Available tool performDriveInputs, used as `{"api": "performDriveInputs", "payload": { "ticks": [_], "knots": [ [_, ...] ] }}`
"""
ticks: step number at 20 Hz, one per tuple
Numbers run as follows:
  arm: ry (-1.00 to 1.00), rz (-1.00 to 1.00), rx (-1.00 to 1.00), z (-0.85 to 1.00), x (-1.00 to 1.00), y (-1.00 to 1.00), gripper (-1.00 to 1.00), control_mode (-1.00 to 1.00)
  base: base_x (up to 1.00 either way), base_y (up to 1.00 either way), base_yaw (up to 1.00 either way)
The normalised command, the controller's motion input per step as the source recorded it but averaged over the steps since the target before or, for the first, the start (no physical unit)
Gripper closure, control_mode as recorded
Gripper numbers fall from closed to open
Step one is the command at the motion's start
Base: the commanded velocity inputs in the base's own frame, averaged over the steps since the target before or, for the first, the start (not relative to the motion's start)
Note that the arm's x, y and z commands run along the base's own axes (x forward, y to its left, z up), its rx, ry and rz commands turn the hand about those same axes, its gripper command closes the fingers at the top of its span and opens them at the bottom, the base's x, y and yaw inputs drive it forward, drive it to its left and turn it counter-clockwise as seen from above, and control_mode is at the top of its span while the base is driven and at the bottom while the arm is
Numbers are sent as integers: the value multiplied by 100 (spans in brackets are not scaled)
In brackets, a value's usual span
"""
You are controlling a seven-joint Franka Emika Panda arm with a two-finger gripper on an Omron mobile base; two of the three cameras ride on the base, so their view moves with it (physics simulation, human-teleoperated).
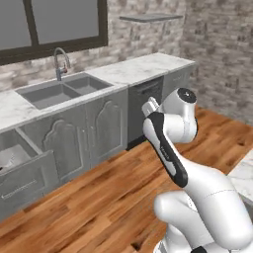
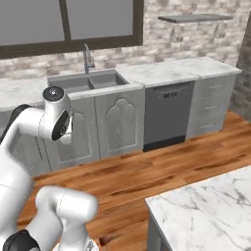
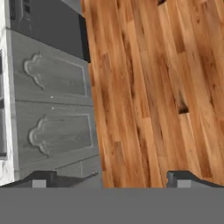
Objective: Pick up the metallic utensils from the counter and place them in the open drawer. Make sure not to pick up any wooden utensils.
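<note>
We're looking down along the gripper point(image 3: 111, 178) at bare wood floor point(image 3: 153, 87), and its two dark fingertips point(image 3: 41, 178) stand as wide apart as they go, with nothing between them. Left of them we count two grey cabinet doors point(image 3: 52, 105) with carved panels, and beyond those the dark dishwasher point(image 3: 48, 26).

From the left base camera we take the sink point(image 1: 62, 89) as our landmark: one double basin, one faucet point(image 1: 59, 62) behind it, one dark-framed window point(image 1: 52, 24) above. Down to the left of the sink, one open drawer point(image 1: 24, 170) juts out from the cabinets, pale marbled floor showing. Right of the sink sits one dishwasher, then a stack of grey drawers point(image 2: 211, 105). One shelf point(image 2: 193, 18) hangs on the brick wall. Across the floor from the sink, the counter point(image 2: 206, 211) shows one white marbled corner; we can't spot any utensils on it.
</note>
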Motion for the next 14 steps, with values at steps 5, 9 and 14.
{"api": "performDriveInputs", "payload": {
  "ticks": [5, 9, 14],
  "knots": [
    [0, 0, 0, 0, 0, 0, -100, 100, -1, -78, -85],
    [0, 0, 0, 0, 0, 0, -100, 100, -3, -78, -84],
    [0, 0, 0, 0, 0, 0, -100, 100, -14, -75, -80]
  ]
}}
